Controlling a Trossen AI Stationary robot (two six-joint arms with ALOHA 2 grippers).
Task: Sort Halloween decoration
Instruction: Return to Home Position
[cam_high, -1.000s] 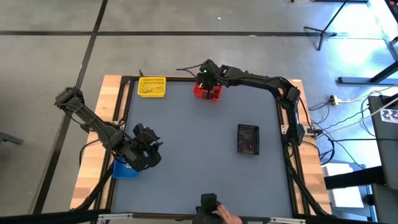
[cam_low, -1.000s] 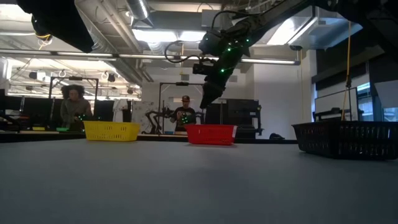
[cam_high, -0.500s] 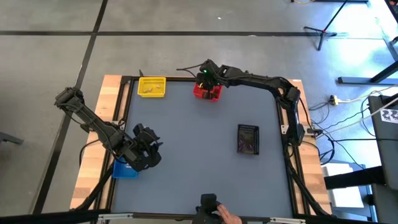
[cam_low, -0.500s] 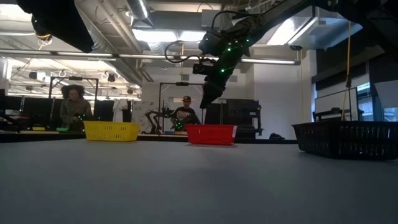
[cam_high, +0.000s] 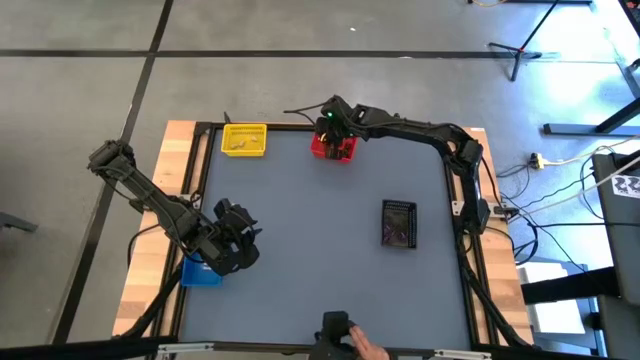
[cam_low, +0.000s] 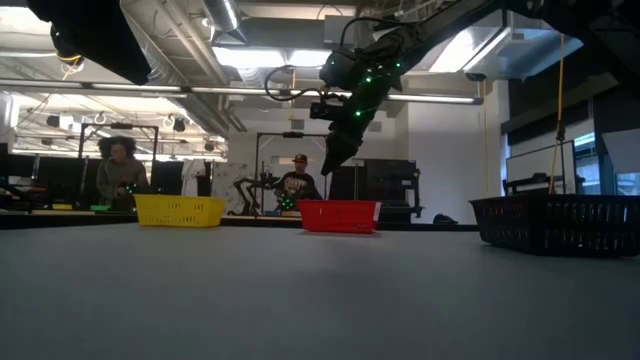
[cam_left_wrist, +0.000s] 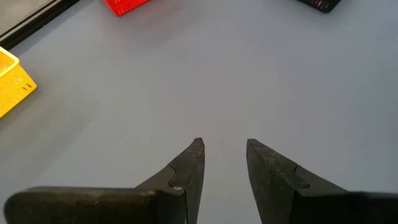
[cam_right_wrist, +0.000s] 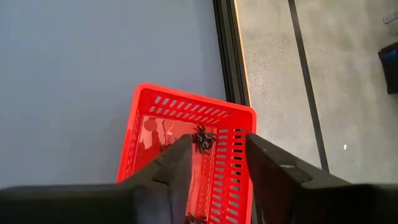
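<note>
Hold your right gripper (cam_right_wrist: 217, 142), fingers narrowly parted and empty, still above the far-edge red bin (cam_right_wrist: 193, 98). Your left gripper (cam_left_wrist: 222, 144), likewise parted, waits by the tabletop's left edge.

We were in what looked like a robotics lab. Two dark robot arms (cam_high: 420, 128) were mounted at a framed grey table (cam_high: 320, 230) on a bare concrete floor (cam_high: 300, 90) crossed by dark tape lines (cam_high: 300, 53), with a tripod stand (cam_high: 520, 50) and loose cables (cam_high: 515, 170) to the right. Beyond the far edge we saw exposed ceiling pipes (cam_low: 150, 88), strip lights (cam_low: 250, 55), and two people (cam_low: 120, 172) at what may have been workstations (cam_low: 40, 195).
</note>
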